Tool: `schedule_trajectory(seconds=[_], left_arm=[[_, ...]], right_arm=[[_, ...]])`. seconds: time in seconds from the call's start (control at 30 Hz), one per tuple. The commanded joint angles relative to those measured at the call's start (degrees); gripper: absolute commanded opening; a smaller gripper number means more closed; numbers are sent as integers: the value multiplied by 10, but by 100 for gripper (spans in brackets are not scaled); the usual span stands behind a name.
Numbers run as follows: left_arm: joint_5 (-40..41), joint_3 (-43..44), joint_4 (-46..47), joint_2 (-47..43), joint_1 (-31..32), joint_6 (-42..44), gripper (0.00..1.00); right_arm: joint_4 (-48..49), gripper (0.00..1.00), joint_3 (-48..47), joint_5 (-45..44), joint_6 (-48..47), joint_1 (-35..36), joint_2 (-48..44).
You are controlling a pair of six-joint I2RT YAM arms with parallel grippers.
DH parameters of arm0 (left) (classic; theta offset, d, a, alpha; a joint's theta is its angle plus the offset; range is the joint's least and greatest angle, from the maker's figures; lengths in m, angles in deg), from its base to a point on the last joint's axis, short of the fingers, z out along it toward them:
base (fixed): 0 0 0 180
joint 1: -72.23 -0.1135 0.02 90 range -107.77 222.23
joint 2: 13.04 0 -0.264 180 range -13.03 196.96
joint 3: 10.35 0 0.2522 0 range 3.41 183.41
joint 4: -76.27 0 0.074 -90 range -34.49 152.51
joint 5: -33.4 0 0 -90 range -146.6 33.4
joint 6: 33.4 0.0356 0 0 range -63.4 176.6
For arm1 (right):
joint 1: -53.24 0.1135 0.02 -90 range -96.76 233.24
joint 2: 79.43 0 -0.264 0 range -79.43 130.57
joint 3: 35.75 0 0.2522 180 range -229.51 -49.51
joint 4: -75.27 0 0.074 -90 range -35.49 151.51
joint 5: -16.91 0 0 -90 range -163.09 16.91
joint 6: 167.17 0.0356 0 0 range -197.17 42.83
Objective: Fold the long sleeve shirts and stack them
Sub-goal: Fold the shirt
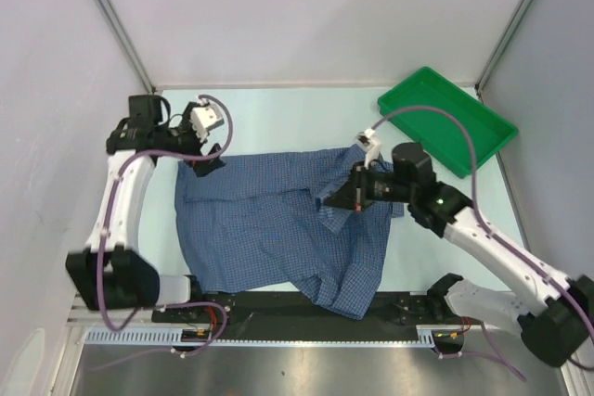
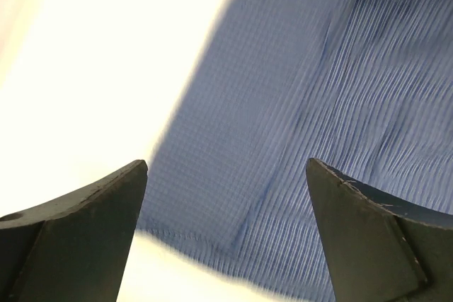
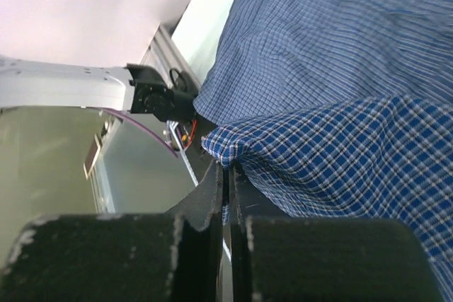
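Observation:
The blue checked long sleeve shirt [image 1: 269,229] lies crumpled and partly spread across the middle of the table. My left gripper [image 1: 208,157] is open over the shirt's far left corner. In the left wrist view the shirt's hemmed edge [image 2: 297,125] lies between the two spread dark fingers [image 2: 85,231], with nothing held. My right gripper [image 1: 340,198] is shut on a raised fold of the shirt near its right middle. In the right wrist view the jaws [image 3: 230,171] pinch a fold of the checked cloth [image 3: 333,146], with more shirt [image 3: 340,33] beyond.
A green plastic tray [image 1: 447,133] sits at the far right of the table. A black strip [image 1: 278,308] runs along the near edge, and the shirt's lower corner lies over it. White walls stand behind and at both sides.

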Motion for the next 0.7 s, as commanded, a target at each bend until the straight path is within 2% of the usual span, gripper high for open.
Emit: schedule_trajectory(seconds=[0.0, 0.07, 0.13, 0.17, 0.23, 0.27, 0.3, 0.33, 0.37, 0.4, 0.47, 0.57, 0.67], left_arm=[[-209, -47, 94, -112, 2, -145, 99], [-270, -76, 89, -150, 6, -158, 99], [-281, -105, 93, -172, 27, -156, 100], [-209, -114, 99, -190, 91, -155, 99], [-137, -159, 141, -214, 159, -169, 99], [-104, -184, 180, -255, 203, -197, 99], [-84, -245, 290, -278, 222, -235, 99], [-58, -276, 347, -300, 239, -321, 99], [-13, -301, 393, -314, 273, -354, 99], [-3, -330, 440, -319, 289, -379, 99], [11, -331, 446, -305, 344, -424, 99], [90, -329, 463, -276, 415, -454, 99], [154, -343, 514, -261, 442, -495, 99]], right_arm=[[131, 0, -37, -18, 0, 31, 96], [140, 0, -61, -1, 24, 37, 163], [181, 0, -75, 10, 46, 42, 191], [189, 0, -76, 10, 64, 46, 210], [218, 0, -63, 4, 83, 47, 215], [229, 0, -57, 0, 106, 46, 214], [247, 0, -53, -1, 115, 45, 214], [252, 0, -50, -2, 121, 45, 213], [257, 1, -49, -7, 131, 45, 213], [256, 1, -48, -11, 132, 45, 209], [250, 1, -45, -19, 129, 44, 206], [246, 1, -40, -24, 137, 41, 204], [250, 1, -35, -26, 137, 41, 199]])
